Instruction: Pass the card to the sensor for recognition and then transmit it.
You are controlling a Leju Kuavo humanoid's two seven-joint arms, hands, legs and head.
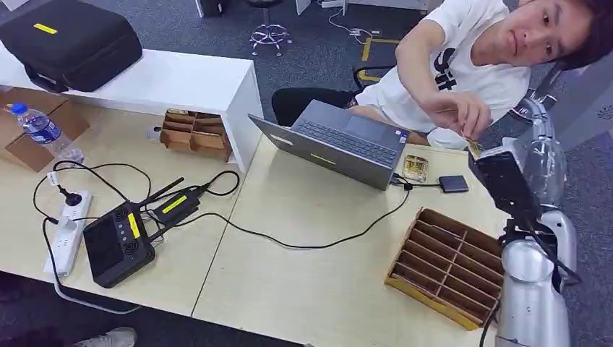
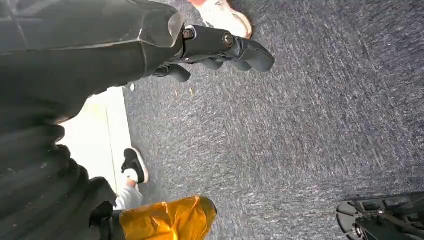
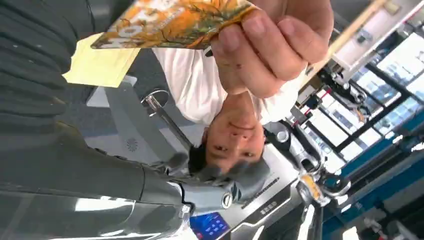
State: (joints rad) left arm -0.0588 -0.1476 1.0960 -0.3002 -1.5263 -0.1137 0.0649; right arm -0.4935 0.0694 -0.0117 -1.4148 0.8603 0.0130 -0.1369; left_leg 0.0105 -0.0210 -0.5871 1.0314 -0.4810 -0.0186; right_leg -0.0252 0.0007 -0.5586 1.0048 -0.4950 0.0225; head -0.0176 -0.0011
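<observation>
Card (image 3: 172, 22) appeared orange and yellow with a printed pattern, thin and flat, pinched at one end by the person's hand (image 3: 265, 45) in the right wrist view. In the head view the same card (image 1: 475, 147) was a small yellowish sliver under that person's fingers, held just above the dark right hand (image 1: 506, 184) of the robot; whether card and robot fingers touched could not be told.

From left to right across the head view, a water bottle (image 1: 45, 131) stood beside a cardboard box, a white power strip (image 1: 66, 231) lay beside a black controller (image 1: 118, 243), and a black cable ran over the pale table (image 1: 303, 289) to an open grey laptop (image 1: 336, 144). A gold packet (image 1: 415, 168) and a small dark sensor pad (image 1: 453, 183) lay just beside the laptop, and a cardboard divider tray (image 1: 448, 264) sat near the table's right end.

Left hand (image 2: 220, 50) hung over grey carpet with fingers loosely curled on nothing. Right hand's fingers (image 3: 210, 192) were raised, open and empty.
</observation>
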